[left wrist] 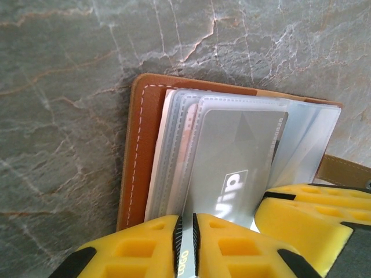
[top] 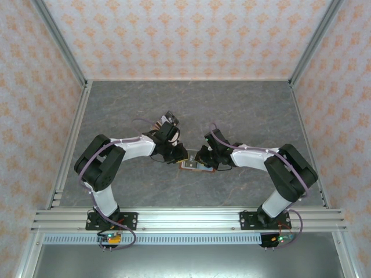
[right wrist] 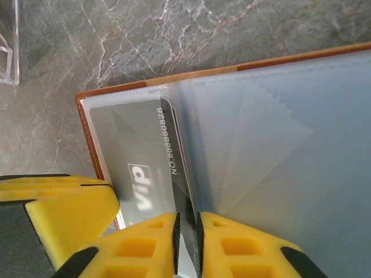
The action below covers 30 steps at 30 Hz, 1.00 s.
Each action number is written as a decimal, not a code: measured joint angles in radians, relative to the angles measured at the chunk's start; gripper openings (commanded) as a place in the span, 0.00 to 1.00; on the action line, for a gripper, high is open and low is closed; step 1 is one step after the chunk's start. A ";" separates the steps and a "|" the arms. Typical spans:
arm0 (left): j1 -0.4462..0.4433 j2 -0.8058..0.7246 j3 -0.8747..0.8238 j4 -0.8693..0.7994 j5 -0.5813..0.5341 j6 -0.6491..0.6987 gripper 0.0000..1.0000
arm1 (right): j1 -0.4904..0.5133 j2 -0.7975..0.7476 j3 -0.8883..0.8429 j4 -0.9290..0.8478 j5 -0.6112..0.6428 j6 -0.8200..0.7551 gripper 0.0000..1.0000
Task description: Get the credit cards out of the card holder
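Both arms [top: 124, 152] are black and white, with purple cables [top: 87, 167] and yellow gripper fingers [left wrist: 133, 255].

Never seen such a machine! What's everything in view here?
table: one, grey marbled, underneath
walls: three, orange-patterned, around table
card holder: one, reddish-brown leather, open between the grippers
clear sleeves: several, see-through, inside holder
silver card: one, silver, VIP-marked, front sleeve
loose cards: several, tan, black and white, by left arm's wrist
left arm, right arm: two, black-and-white, near edge
left gripper, right gripper: two, yellow fingers, slightly open at the card's edge
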 measured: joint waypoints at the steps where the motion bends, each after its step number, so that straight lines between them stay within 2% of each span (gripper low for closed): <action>1: 0.000 0.000 -0.002 0.003 0.000 0.000 0.17 | 0.000 0.000 -0.002 0.002 0.001 0.000 0.16; 14: -0.006 0.000 -0.006 0.019 0.000 0.000 0.16 | 0.003 -0.010 -0.020 0.013 0.049 0.011 0.16; 19: -0.006 0.000 -0.008 0.021 0.000 0.000 0.16 | 0.003 -0.008 -0.021 0.024 0.043 0.012 0.18; 30: -0.005 0.000 -0.009 0.021 0.000 0.000 0.16 | 0.002 0.019 -0.021 0.066 0.021 0.018 0.17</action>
